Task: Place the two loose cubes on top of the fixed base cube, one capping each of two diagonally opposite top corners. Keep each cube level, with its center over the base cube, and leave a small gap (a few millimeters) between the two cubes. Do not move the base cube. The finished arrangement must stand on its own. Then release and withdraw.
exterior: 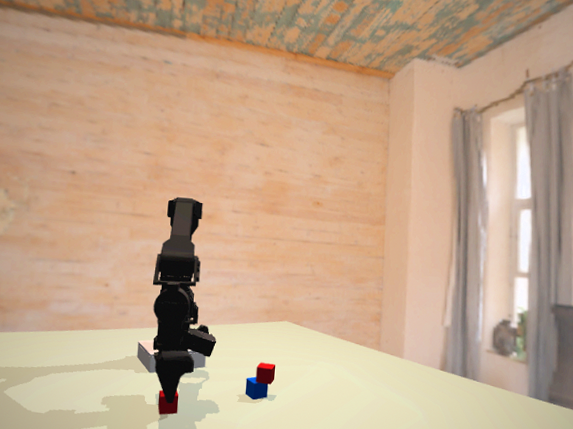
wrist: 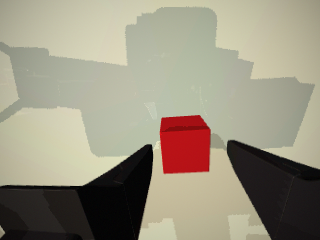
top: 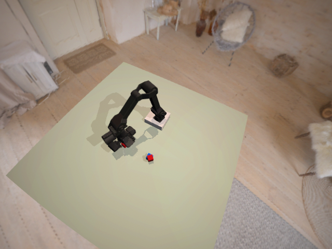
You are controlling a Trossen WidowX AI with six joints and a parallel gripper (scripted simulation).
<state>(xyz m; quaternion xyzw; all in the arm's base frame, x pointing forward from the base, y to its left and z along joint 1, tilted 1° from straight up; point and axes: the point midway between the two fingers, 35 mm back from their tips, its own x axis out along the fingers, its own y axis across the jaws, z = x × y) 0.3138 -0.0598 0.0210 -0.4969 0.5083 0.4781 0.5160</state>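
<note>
I am looking at a black robot arm (top: pixel 135 100) mounted on a white base plate (top: pixel 150 121) on a pale green table (top: pixel 174 201), in a room with wooden walls and a wooden floor. The arm bends over and reaches down toward the table, and its gripper (wrist: pixel 187 170) hangs low over a loose red cube (wrist: pixel 184 144) that sits on the table surface. From the wrist camera I see that cube lying between the two black fingers, slightly ahead of their tips, with bare space on each side, so neither finger touches it. The gripper's jaws stand apart and grip nothing. In the side view the gripper (exterior: pixel 170 386) tapers to a point just above the same red cube (exterior: pixel 168 402), and I cannot tell from there whether the tips reach down past the cube's top. Well apart from the gripper, to its right in the side view, a blue cube (exterior: pixel 256 388) rests on the table with a second red cube (exterior: pixel 265 372) sitting on top of it, offset toward one corner rather than centred. From overhead that stack (top: pixel 149 157) sits in front of the arm's base.
</note>
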